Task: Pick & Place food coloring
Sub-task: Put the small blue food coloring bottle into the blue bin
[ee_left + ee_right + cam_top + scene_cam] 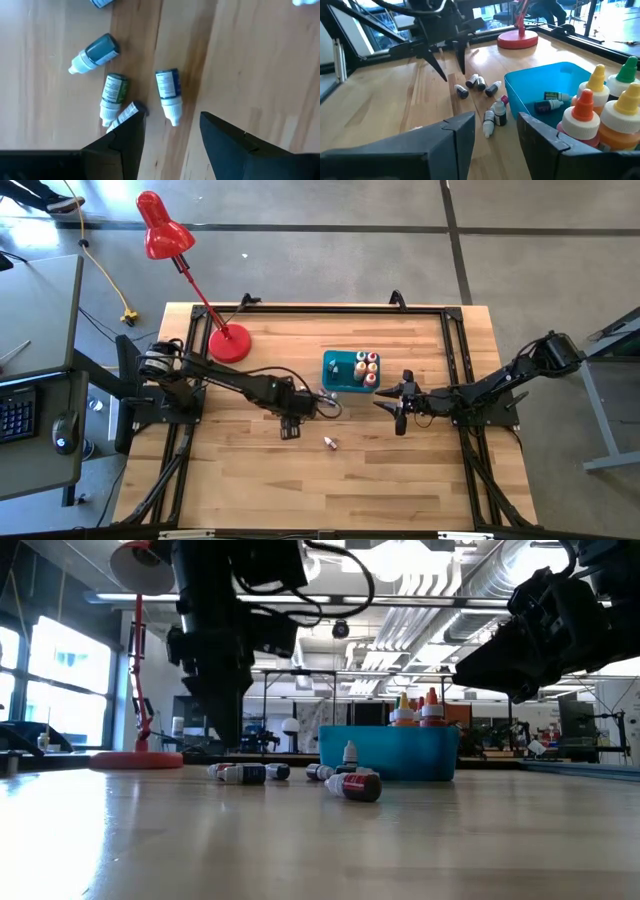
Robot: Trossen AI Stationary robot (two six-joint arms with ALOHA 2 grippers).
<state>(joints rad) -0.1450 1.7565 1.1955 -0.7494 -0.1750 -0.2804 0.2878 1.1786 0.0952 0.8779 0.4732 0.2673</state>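
Several small food coloring bottles (169, 95) with pale caps lie on their sides on the wooden table, left of the blue bin (340, 372); another (330, 443) lies alone nearer the front edge. My left gripper (172, 135) hovers open above the cluster, pointing steeply down; one finger partly hides one bottle (129, 112). My right gripper (495, 127) stands open and nearly level at the bin's near right corner, with nothing between its fingers. Larger orange, yellow and green-capped bottles (600, 110) stand upright in the bin, and two small ones (551, 102) lie on its floor.
A red desk lamp stands with its round base (228, 342) at the table's far left. A black frame (455, 330) runs along the table's edges. Bare wood stretches across the near half of the table (330, 490). A desk with a keyboard (20, 415) stands left of the table.
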